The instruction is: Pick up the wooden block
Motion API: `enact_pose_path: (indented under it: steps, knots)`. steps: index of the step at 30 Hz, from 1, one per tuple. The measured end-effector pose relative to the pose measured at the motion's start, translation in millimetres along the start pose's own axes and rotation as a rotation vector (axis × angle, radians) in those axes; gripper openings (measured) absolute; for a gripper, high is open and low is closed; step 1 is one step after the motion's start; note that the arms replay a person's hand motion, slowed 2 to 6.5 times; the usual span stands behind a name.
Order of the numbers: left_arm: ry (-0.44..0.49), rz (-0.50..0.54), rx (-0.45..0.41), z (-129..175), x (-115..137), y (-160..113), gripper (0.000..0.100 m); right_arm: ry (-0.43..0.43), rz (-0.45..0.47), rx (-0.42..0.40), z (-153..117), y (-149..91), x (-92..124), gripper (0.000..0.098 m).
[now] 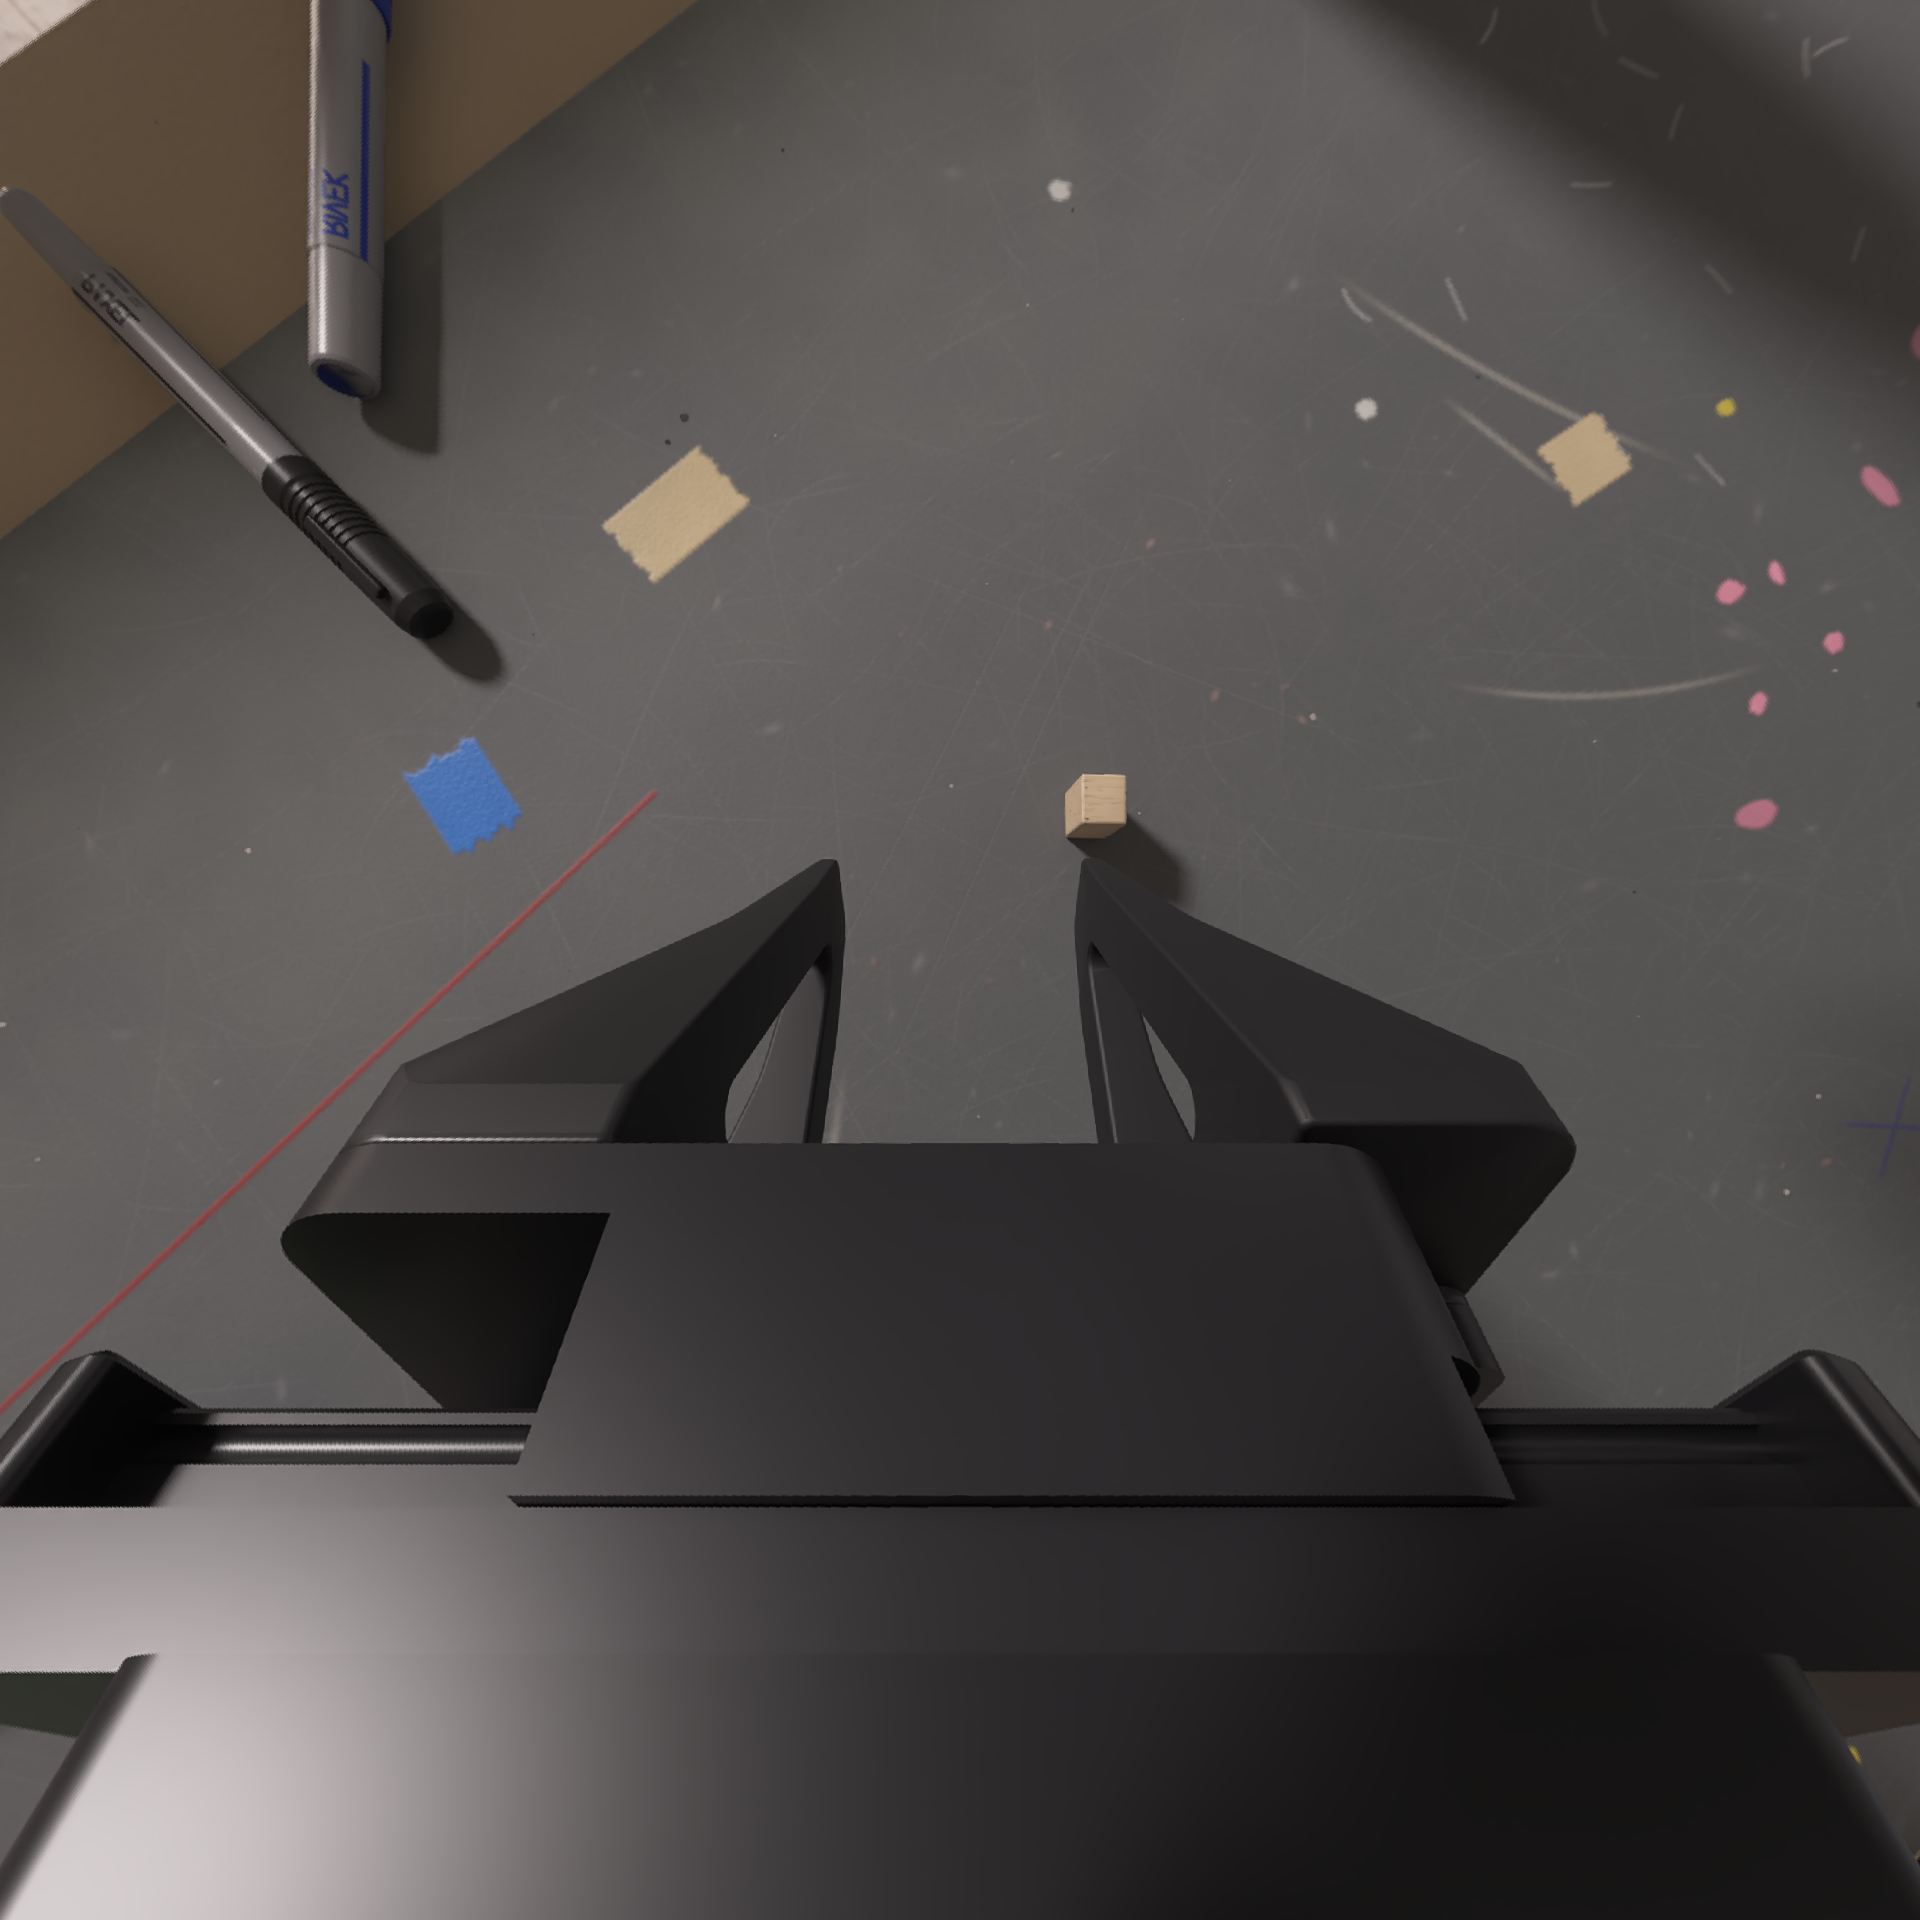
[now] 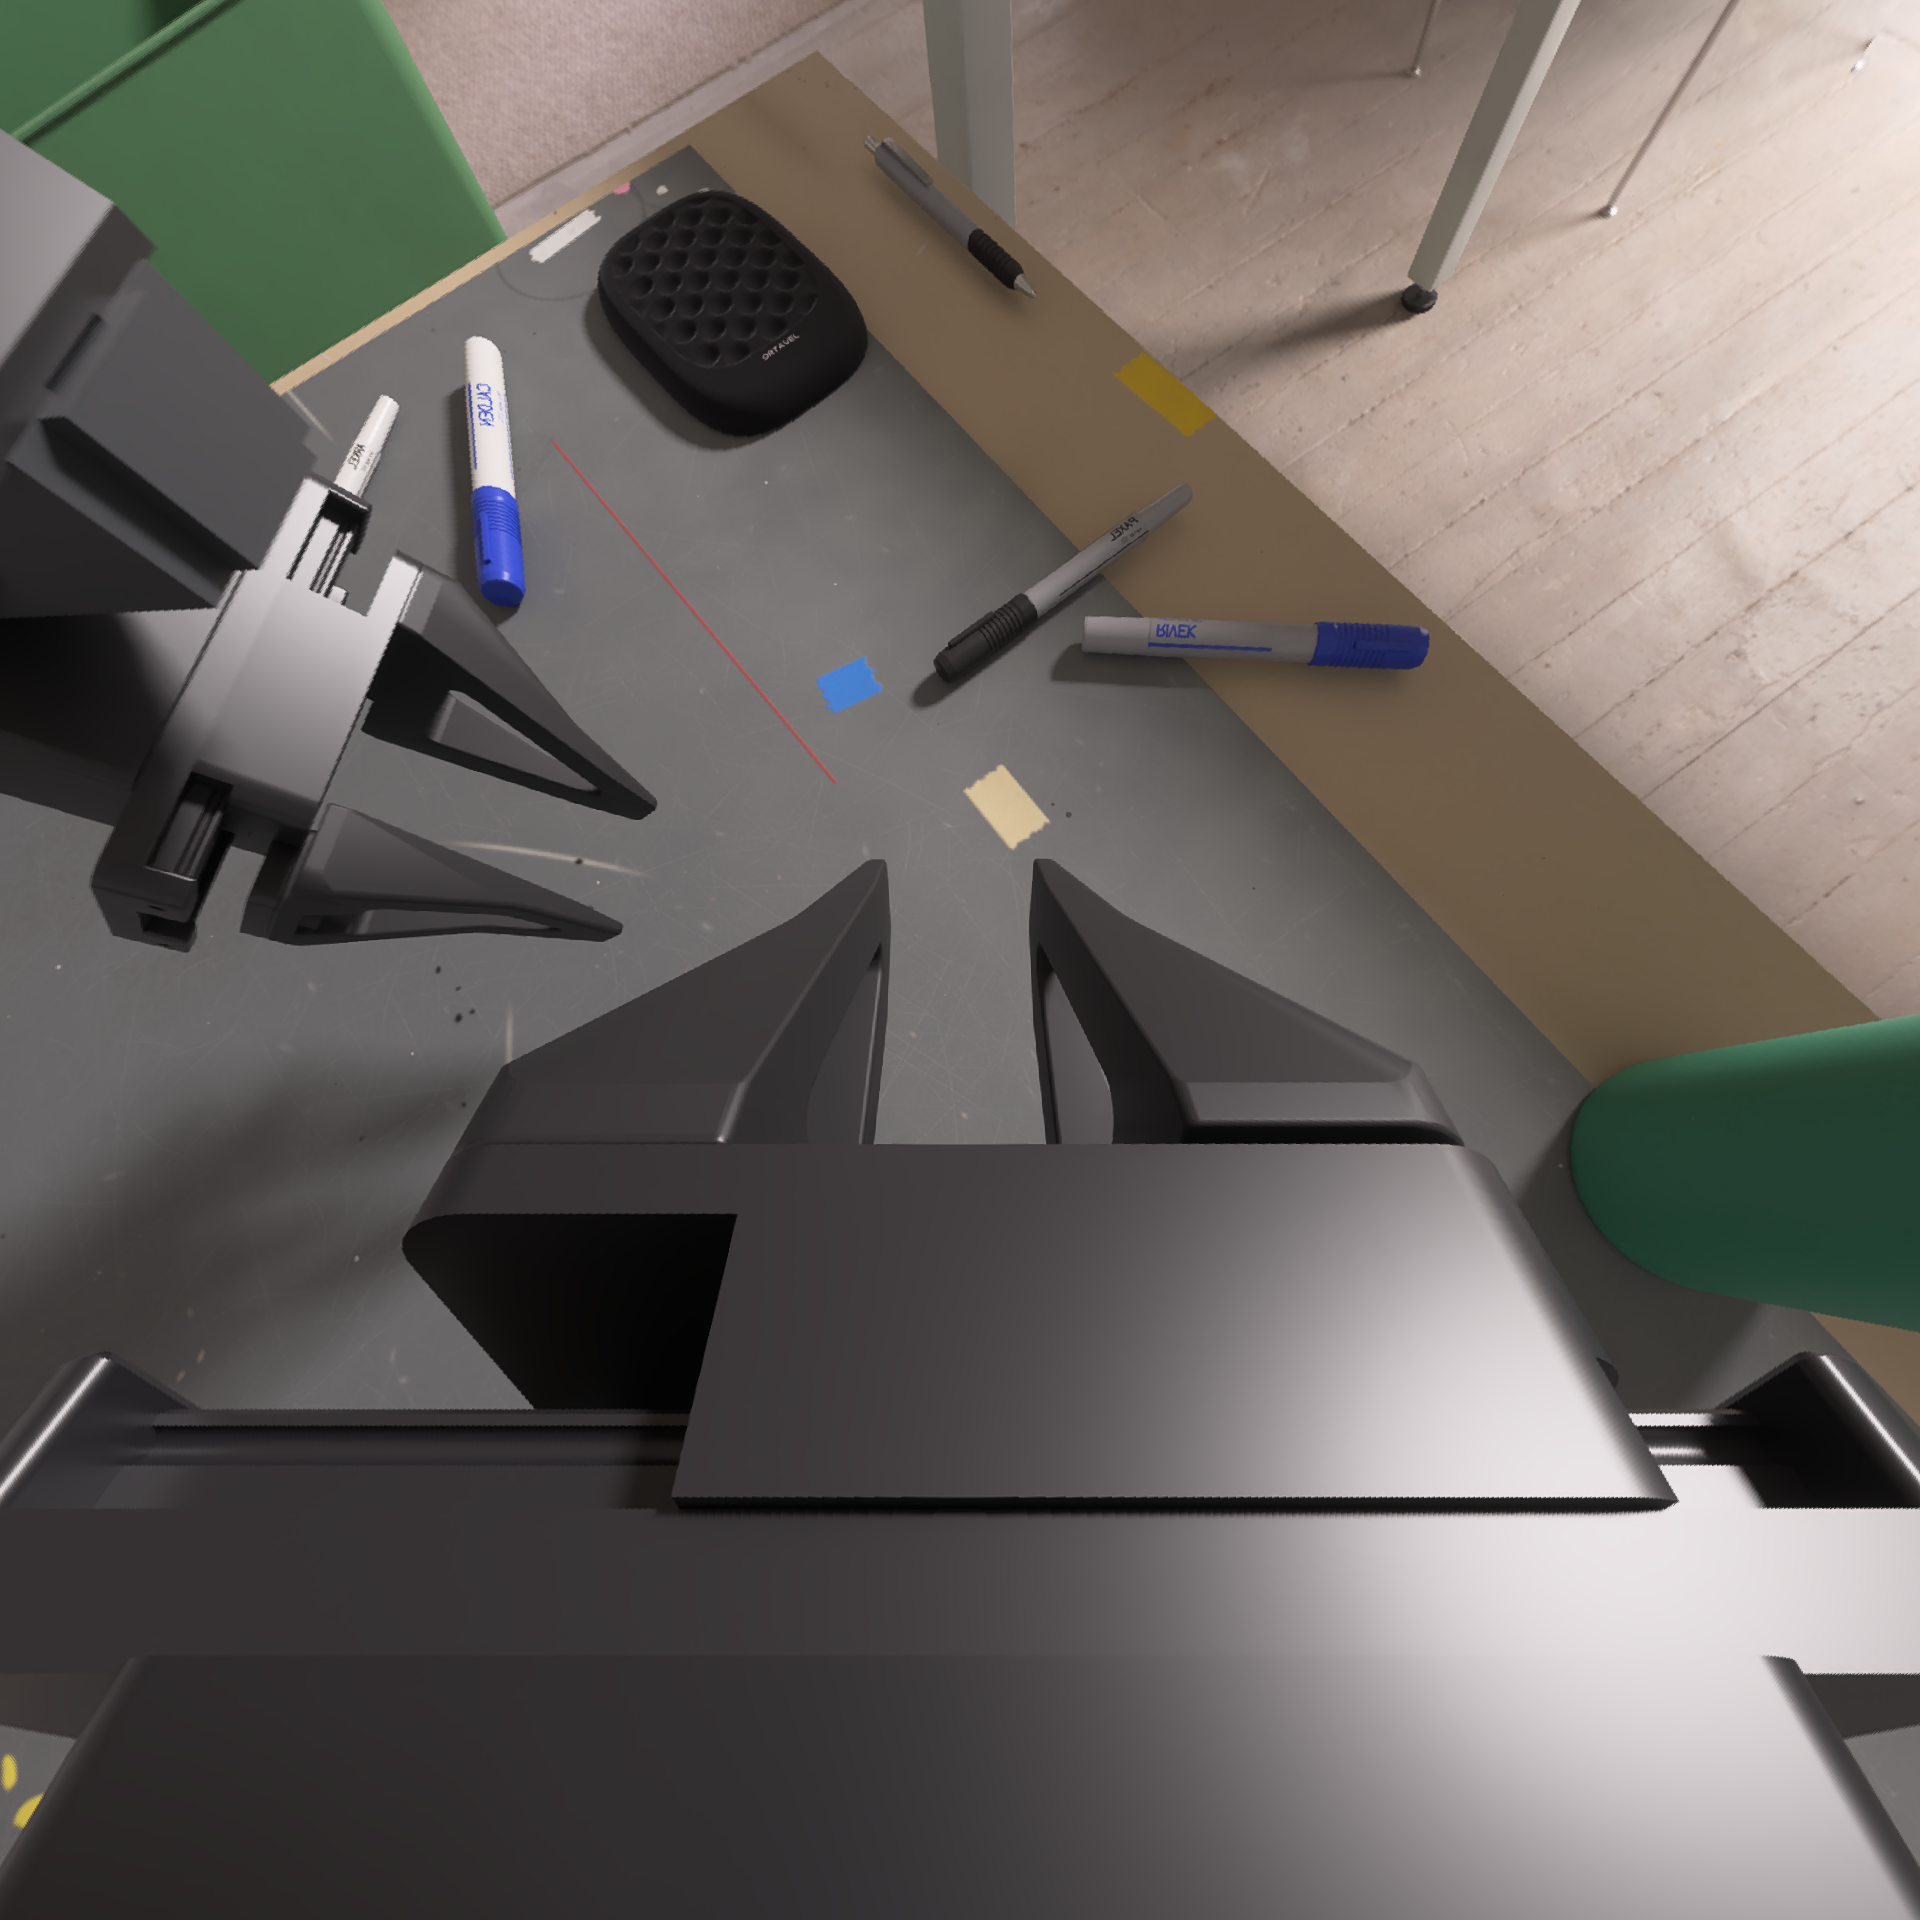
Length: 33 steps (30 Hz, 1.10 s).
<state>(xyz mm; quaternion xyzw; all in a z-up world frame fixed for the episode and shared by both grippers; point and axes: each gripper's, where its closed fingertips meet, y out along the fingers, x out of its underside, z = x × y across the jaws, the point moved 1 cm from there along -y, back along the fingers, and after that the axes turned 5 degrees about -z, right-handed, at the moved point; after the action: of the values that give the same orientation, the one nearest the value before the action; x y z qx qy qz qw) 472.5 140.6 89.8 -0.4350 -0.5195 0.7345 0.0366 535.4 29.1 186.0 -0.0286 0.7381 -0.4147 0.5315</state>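
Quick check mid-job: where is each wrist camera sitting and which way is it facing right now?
Left wrist view: on the left gripper, facing down at the grey table; own open jaws just short of the wooden block.
Right wrist view: on the right gripper, looking across the table to the floor; own open jaws, the left gripper at left.
Shared: blue tape, black pen.

We see the wooden block (image 1: 1094,805) on the table (image 1: 1039,468), just ahead of our left end effector (image 1: 958,878), off its right fingertip. Two markers (image 1: 346,197) lie far left, near the table's edge.
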Motion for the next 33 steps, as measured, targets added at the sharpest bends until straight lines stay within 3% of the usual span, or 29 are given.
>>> enact_pose_path:
  steps: [8, 12, 26, 33]
  knots:
    - [-0.003, -0.174, 0.007, 9.1, -5.4, 23.6, 0.041, 0.005, 0.006, 0.011, 5.7, -5.7, 1.6, 0.0242]
    - [0.010, -0.230, -0.038, 8.4, -8.1, 31.8, 0.041, 0.007, 0.017, 0.018, 10.3, -9.6, 1.5, 0.0246]
    - [0.020, -0.235, -0.103, 16.3, -16.4, 38.9, 0.044, 0.026, 0.042, 0.027, 20.2, -19.9, 2.1, 0.0255]
    - [-0.019, -0.231, -0.038, 27.8, -15.4, 40.1, 0.045, 0.042, 0.056, 0.039, 25.4, -25.9, 2.3, 0.0255]
